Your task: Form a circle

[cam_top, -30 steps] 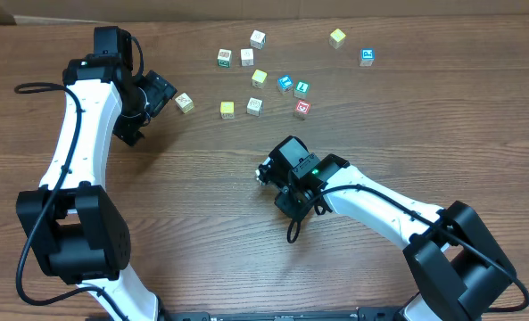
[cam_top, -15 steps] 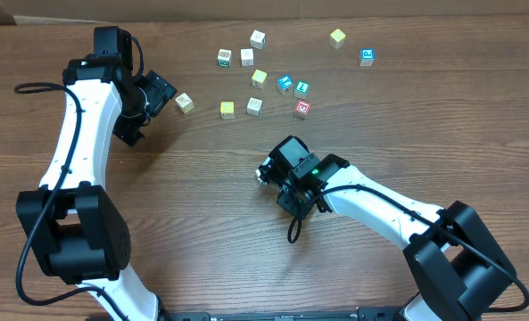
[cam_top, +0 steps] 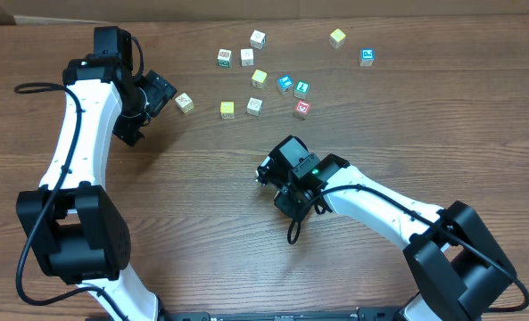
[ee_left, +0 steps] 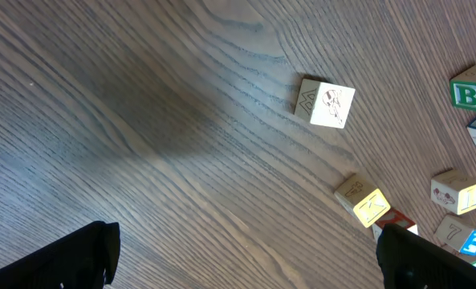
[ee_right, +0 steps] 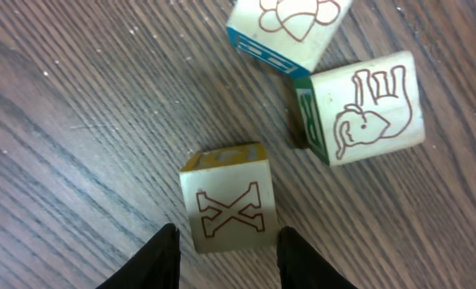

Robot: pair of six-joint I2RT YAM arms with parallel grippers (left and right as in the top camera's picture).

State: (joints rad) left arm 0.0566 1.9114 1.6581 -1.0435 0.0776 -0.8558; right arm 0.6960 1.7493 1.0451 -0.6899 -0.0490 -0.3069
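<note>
The circle [ee_right: 358,112] is a tight clump of cream picture cubes under my right gripper [ee_right: 225,257], and three of them show in the right wrist view. An X-printed cube [ee_right: 229,210] lies between the open fingertips, with a thin gap on each side. An elephant cube [ee_right: 366,108] and a flower cube [ee_right: 290,28] touch each other just beyond it. In the overhead view the right gripper [cam_top: 264,171] hides this clump. My left gripper [cam_top: 161,92] is wide open and holds nothing, with a cream cube [cam_top: 185,102] just to its right.
Several loose cubes lie scattered across the far middle of the table, among them a yellow cube [cam_top: 227,110], a blue-faced cube [cam_top: 285,83], a red-printed cube [cam_top: 302,109] and a far blue one [cam_top: 367,56]. The left wrist view shows a cream cube [ee_left: 326,103] ahead.
The right gripper has stirred very slightly in place. The left arm and the scattered cubes have not moved.
</note>
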